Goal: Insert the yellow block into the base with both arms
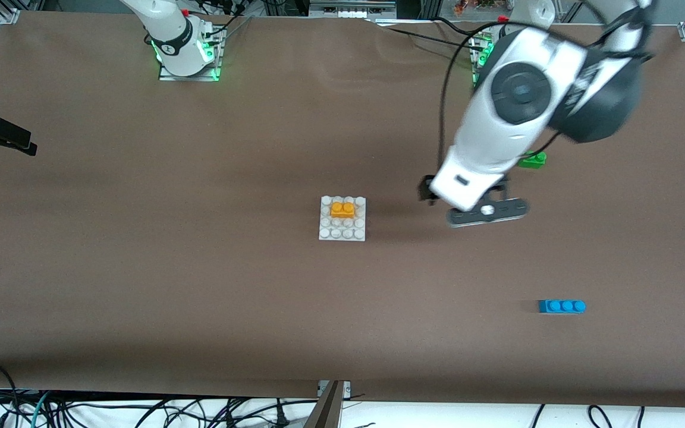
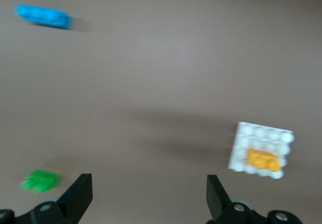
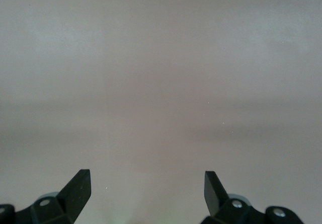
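We see the yellow block (image 1: 342,209) seated on the base (image 1: 342,233); no writing is legible. Left claw (image 2: 149,196) and right claw (image 3: 147,194) hang wide apart, empty, over bare tabletop (image 1: 200,267).

Brown table (image 1: 200,285) evenly lit; black cables (image 1: 81,410) along its edge.

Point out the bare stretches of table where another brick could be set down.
Bare table spans from the base, carrying the yellow block, to the right arm's end. Crowded: the left arm's end, with open left gripper, green brick, blue brick.
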`<state>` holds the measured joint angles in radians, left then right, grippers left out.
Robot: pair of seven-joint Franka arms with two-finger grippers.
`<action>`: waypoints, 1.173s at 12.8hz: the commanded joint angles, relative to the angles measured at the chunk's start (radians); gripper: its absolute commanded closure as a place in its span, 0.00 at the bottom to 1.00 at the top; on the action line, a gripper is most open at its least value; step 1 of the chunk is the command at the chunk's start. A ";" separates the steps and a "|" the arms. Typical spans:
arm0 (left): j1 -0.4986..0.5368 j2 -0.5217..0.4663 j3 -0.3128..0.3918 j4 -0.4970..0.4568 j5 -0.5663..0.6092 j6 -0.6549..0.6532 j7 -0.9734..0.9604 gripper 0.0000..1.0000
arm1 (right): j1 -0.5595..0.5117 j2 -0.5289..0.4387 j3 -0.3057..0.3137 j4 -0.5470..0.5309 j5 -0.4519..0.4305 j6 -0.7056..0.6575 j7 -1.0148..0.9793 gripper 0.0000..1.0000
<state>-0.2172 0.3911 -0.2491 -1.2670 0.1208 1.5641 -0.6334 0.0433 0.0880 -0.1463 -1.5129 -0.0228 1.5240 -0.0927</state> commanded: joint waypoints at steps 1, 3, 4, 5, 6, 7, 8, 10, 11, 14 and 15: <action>0.134 -0.090 -0.013 -0.043 -0.019 -0.096 0.194 0.00 | -0.002 -0.001 0.001 0.005 -0.011 -0.002 -0.009 0.00; 0.235 -0.121 -0.004 -0.049 -0.140 -0.160 0.318 0.00 | -0.002 -0.002 0.001 0.005 -0.011 -0.002 -0.009 0.00; 0.237 -0.165 0.011 -0.076 -0.135 -0.154 0.377 0.00 | -0.002 -0.002 0.001 0.005 -0.011 -0.002 -0.009 0.00; 0.230 -0.222 0.051 -0.162 -0.116 -0.132 0.421 0.00 | -0.002 -0.001 0.001 0.005 -0.011 -0.002 -0.009 0.00; 0.220 -0.297 0.094 -0.270 -0.110 -0.063 0.489 0.00 | -0.002 -0.002 0.001 0.005 -0.011 -0.002 -0.009 0.00; 0.204 -0.357 0.156 -0.381 -0.112 0.029 0.596 0.00 | -0.002 -0.001 0.001 0.005 -0.011 -0.002 -0.009 0.00; 0.191 -0.386 0.190 -0.434 -0.112 0.077 0.657 0.00 | -0.002 -0.002 0.001 0.005 -0.011 -0.002 -0.009 0.00; 0.196 -0.415 0.197 -0.459 -0.105 0.080 0.656 0.00 | -0.002 -0.001 0.001 0.005 -0.011 -0.002 -0.009 0.00; 0.193 -0.464 0.195 -0.515 -0.081 0.086 0.647 0.00 | -0.002 0.004 0.001 0.005 -0.011 -0.002 -0.010 0.00; 0.193 -0.488 0.192 -0.554 -0.081 0.119 0.560 0.00 | -0.002 0.004 0.001 0.008 -0.012 -0.002 -0.010 0.00; 0.193 -0.486 0.192 -0.546 -0.093 0.119 0.551 0.00 | -0.002 0.006 0.001 0.016 -0.013 -0.005 -0.010 0.00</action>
<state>-0.0131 -0.0681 -0.0633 -1.7809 0.0212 1.6555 -0.0531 0.0430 0.0918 -0.1468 -1.5129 -0.0228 1.5240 -0.0927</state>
